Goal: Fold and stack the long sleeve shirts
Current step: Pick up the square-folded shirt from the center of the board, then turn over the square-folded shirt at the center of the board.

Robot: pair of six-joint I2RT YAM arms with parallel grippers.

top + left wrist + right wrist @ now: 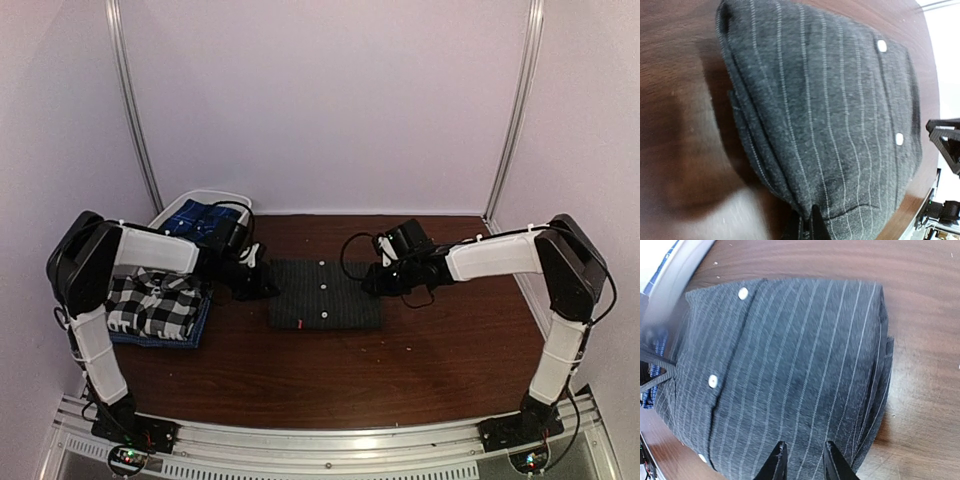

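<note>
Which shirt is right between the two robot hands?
The dark grey pinstriped shirt, folded in the middle of the table with white buttons showing. The black-and-white checked shirt lies off to the left, on top of a blue one.

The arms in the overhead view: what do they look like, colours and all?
Both the left arm and right arm have white tube-like links joined by bulky black housings. The left gripper and right gripper are black, each with two slim fingers. Black cables loop near the wrists.

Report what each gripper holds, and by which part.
The left gripper seems pinched on the pinstripe shirt at the folded edge nearest it; the right gripper is open over the opposite edge, holding nothing.
</note>
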